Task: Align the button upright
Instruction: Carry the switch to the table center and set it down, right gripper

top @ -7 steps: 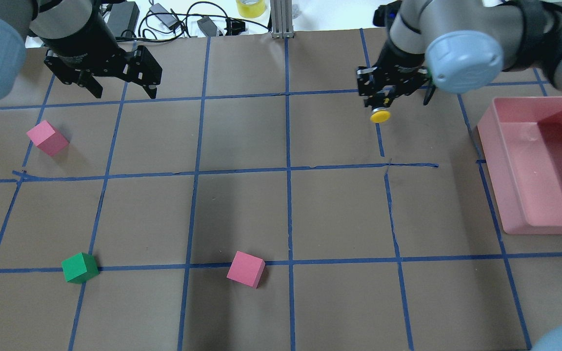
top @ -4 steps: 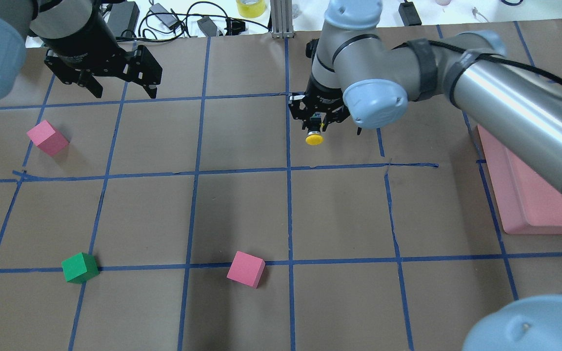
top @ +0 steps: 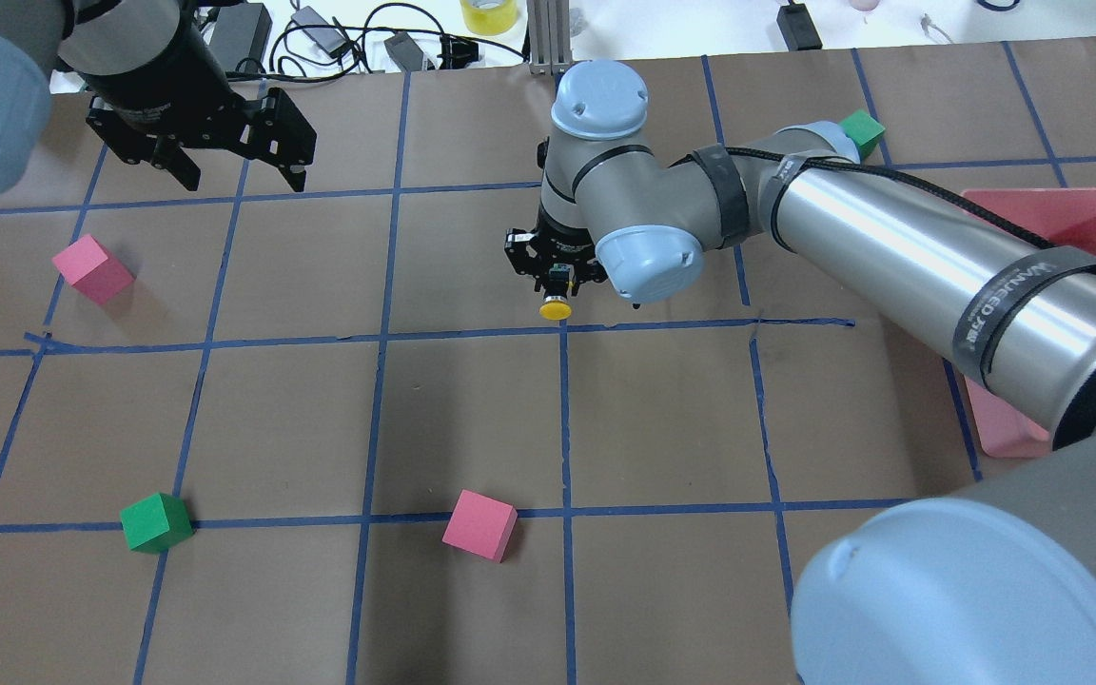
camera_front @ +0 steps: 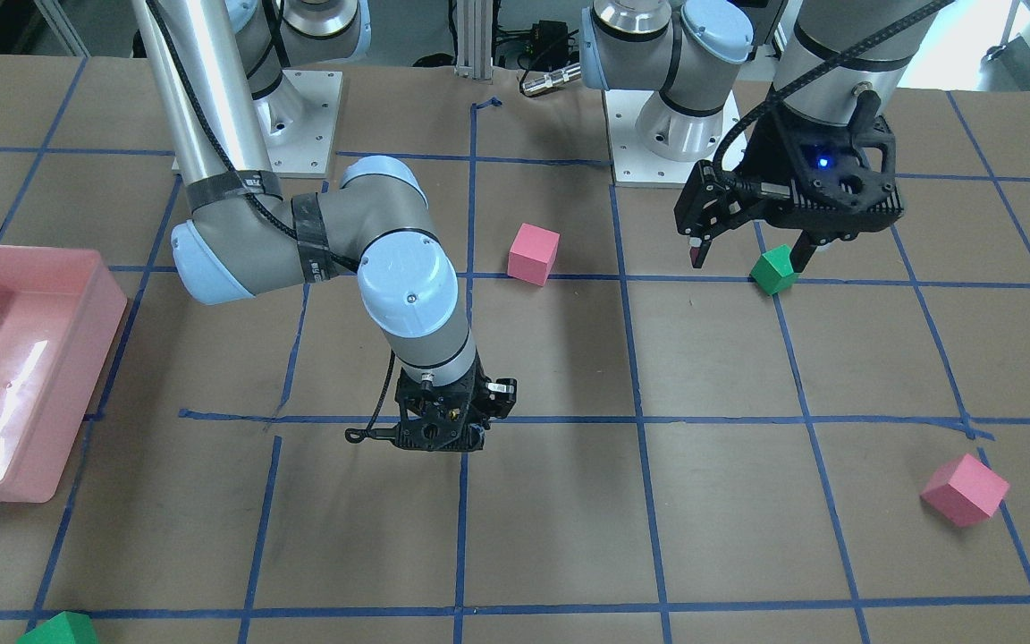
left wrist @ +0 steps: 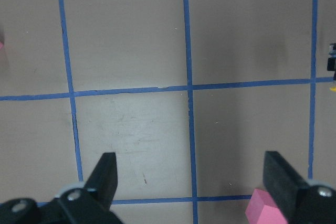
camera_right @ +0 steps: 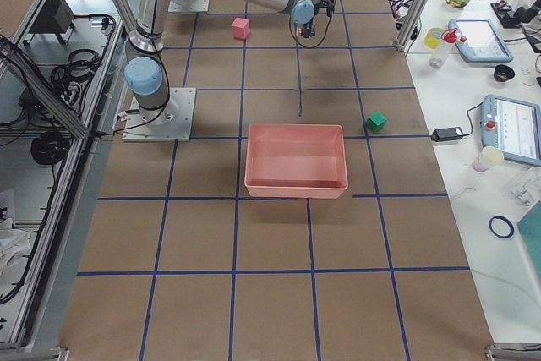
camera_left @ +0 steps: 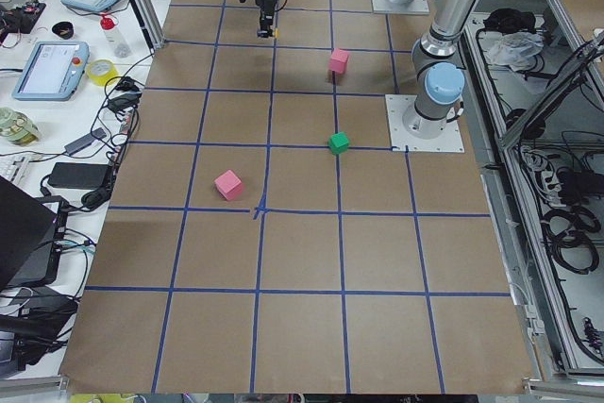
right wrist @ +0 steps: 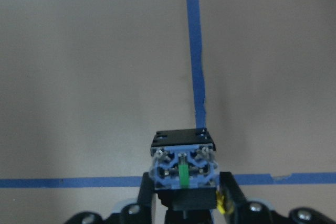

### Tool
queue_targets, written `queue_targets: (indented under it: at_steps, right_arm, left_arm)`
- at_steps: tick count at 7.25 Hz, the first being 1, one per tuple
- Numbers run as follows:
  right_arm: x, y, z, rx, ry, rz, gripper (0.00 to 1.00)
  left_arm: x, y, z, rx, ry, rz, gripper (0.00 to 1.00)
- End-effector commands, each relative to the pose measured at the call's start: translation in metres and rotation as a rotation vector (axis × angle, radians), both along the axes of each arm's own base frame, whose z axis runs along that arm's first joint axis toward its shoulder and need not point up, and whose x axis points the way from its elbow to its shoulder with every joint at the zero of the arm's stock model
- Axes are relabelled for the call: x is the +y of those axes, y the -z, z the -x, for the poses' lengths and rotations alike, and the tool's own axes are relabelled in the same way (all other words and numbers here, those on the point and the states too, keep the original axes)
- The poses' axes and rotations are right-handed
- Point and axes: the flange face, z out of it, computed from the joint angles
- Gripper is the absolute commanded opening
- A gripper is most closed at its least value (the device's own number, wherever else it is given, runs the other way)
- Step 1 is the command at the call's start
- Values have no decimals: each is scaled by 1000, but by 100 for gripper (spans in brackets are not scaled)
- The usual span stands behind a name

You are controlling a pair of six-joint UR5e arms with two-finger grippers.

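Between the jaws of the right pincer [top: 557,285], the small yellow-capped black-and-silver push-button [top: 556,309] is sitting gripped: grasp done, upright set-down below is pending; the left pincer [top: 244,181] is hanging open.

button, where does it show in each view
Overhead exterior: button centre, in the right gripper.
Exterior front-facing: left of centre, hidden under that gripper.
Exterior left: top, too small to tell.
Exterior right: top, too small to tell.
Left wrist-mounted: sliver at right edge.
Right wrist-mounted: bottom centre, base towards camera.
Shared landmark: blue tape crossing beside it.
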Motion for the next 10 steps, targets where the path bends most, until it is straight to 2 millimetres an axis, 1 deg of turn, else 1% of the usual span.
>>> queue_targets:
  at_steps: [1,2,4,5,6,7,8,9,10]
  right_arm:
    - [14,24,-14,-10,-20,-14,0]
    - [20,34,-14,-4,-26,-27,0]
    - [27,44,-9,28,-21,-39,0]
    - [30,45,-8,33,-18,-45,10]
    - [30,41,-9,19,-10,-43,34]
    - [30,37,-9,17,23,-44,64]
    - [30,21,-9,11,24,-15,100]
    - [35,-11,-7,-1,14,21,100]
    - [40,-42,-2,15,1,4,100]
  left_arm:
    - [0,0,0,0,0,1,100]
    - [0,0,0,0,0,1,100]
    - [0,0,0,0,0,1,100]
    - [0,0,0,0,0,1,100]
    - [0,0,0,0,0,1,100]
    - [1,-1,1,0,3,4,100]
    - [1,-1,1,0,3,4,100]
    - [1,-1,1,-2,3,4,100]
    - [1,-1,1,-2,3,4,100]
